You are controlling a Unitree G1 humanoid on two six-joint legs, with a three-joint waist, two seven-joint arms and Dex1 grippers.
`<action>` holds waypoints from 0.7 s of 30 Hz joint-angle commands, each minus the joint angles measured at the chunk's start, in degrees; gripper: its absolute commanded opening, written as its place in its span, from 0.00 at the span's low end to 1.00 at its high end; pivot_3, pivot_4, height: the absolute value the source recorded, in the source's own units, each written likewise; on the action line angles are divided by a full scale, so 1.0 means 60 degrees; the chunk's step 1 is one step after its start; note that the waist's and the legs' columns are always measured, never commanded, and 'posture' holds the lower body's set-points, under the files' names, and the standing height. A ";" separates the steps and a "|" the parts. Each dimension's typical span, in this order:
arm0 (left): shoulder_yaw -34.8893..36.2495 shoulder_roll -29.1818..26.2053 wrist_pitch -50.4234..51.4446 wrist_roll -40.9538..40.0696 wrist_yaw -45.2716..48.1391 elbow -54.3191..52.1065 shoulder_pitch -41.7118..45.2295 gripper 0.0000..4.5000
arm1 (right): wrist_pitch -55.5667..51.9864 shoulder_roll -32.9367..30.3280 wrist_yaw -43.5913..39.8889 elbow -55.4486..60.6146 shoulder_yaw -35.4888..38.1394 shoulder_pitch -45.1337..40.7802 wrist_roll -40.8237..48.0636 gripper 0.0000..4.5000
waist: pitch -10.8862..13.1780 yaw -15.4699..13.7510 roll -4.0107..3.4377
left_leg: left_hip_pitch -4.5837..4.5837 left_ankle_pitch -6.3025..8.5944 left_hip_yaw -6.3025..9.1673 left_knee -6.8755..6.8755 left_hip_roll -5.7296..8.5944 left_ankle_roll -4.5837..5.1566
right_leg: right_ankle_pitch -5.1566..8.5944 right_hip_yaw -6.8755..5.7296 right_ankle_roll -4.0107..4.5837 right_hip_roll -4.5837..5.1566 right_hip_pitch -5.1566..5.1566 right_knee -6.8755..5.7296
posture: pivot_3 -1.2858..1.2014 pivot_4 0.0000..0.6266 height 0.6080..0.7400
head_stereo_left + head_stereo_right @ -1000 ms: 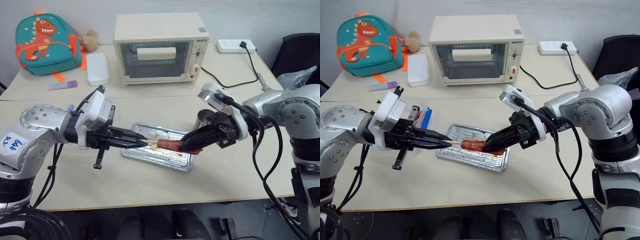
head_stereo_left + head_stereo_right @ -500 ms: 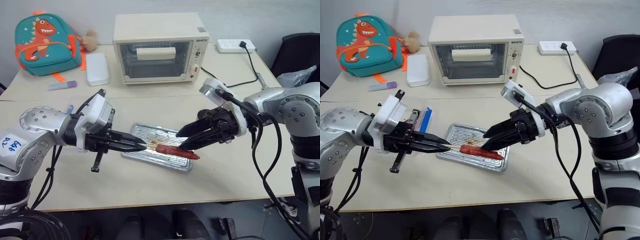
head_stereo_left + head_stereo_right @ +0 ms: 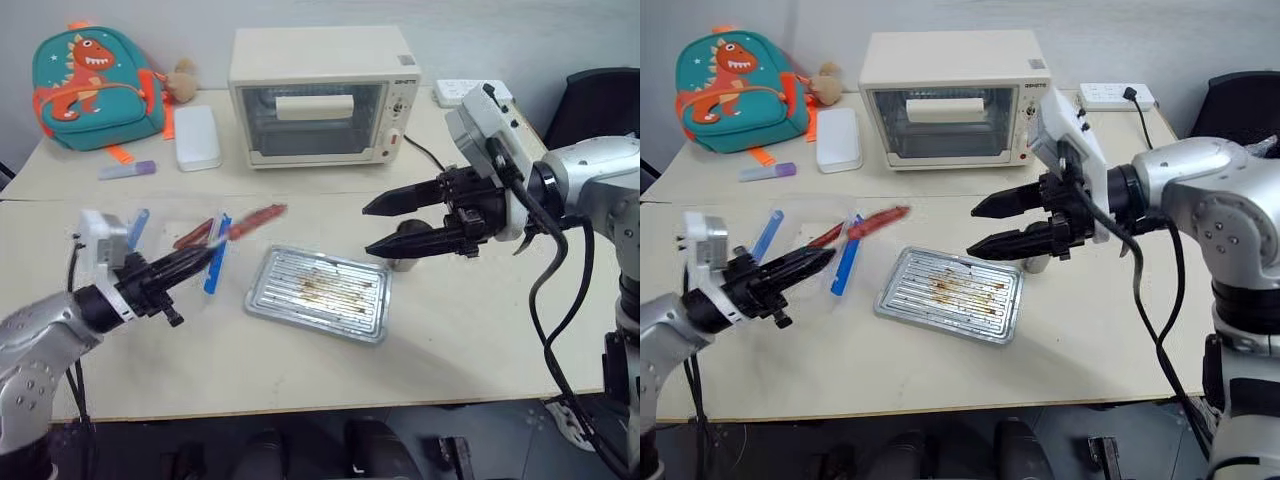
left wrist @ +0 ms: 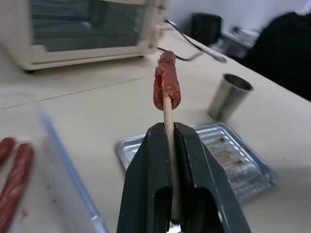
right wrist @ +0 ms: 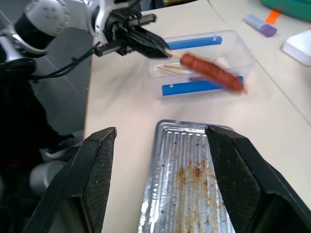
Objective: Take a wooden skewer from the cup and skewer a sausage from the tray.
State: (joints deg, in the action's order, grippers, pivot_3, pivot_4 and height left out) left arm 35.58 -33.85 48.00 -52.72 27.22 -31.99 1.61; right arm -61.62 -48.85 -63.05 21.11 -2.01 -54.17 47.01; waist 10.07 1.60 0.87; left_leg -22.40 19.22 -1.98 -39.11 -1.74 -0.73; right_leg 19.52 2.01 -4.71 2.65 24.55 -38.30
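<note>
My left gripper [image 3: 203, 256] is shut on the wooden skewer [image 4: 168, 116], which carries the reddish-brown sausage [image 3: 254, 217] on its tip. The skewered sausage hangs in the air above the clear plastic container [image 3: 213, 268], left of the tray [image 3: 318, 292]. The ribbed tray holds only brown grease stains. My right gripper [image 3: 369, 229] is open and holds nothing, pointing left above the tray's right end. The steel cup [image 3: 408, 228] stands just behind its lower finger, right of the tray.
Other sausages [image 4: 16, 170] lie in the blue-edged container. A cream toaster oven [image 3: 320, 95] stands at the back, with a white box [image 3: 196, 137], a purple marker [image 3: 127, 170] and a teal dinosaur backpack [image 3: 95, 85] to its left. A power strip [image 3: 465, 92] sits at the back right.
The right gripper let go of the sausage, opened and rose to the right. The left gripper swung left with the skewered sausage, from over the tray to over the container.
</note>
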 commanded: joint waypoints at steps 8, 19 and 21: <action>0.0694 0.1570 -0.0881 0.0917 -0.3807 -0.0136 -0.0351 0.00 | 0.1413 0.0243 0.0522 0.0382 0.0087 0.0360 -0.0740 0.78 | -0.0004 0.0001 0.0007 | 0.0005 -0.0001 -0.0005 -0.0008 0.0004 -0.0002 | -0.0001 0.0000 -0.0001 -0.0006 -0.0008 0.0000 | 0.52 0.24 1.00; -0.0509 0.1526 -0.1042 0.1342 -0.3790 0.0583 -0.0032 0.00 | 0.1976 0.0473 0.0779 0.0141 -0.0300 0.0388 -0.1442 1.00 | -0.0004 0.0000 0.0007 | 0.0006 -0.0003 -0.0007 -0.0008 0.0004 -0.0005 | -0.0001 0.0000 -0.0001 -0.0007 -0.0008 0.0000 | 0.52 0.24 1.00; -0.0668 0.1472 -0.1090 0.1444 -0.3693 0.0801 0.0093 0.00 | 0.1927 0.0532 0.0842 0.0163 -0.0293 0.0390 -0.1424 1.00 | -0.0004 0.0001 0.0007 | 0.0006 -0.0003 -0.0008 -0.0008 0.0004 -0.0006 | -0.0001 0.0000 -0.0001 -0.0008 -0.0007 0.0000 | 0.52 0.24 1.00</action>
State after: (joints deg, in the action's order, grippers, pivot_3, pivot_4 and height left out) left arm 31.74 -23.86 42.99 -44.89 4.15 -27.13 1.66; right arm -51.06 -45.99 -58.37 21.56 -4.41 -51.15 38.59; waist 10.04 1.61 0.91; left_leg -22.36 19.20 -2.02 -39.15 -1.71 -0.76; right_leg 19.52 2.00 -4.72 2.60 24.51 -38.30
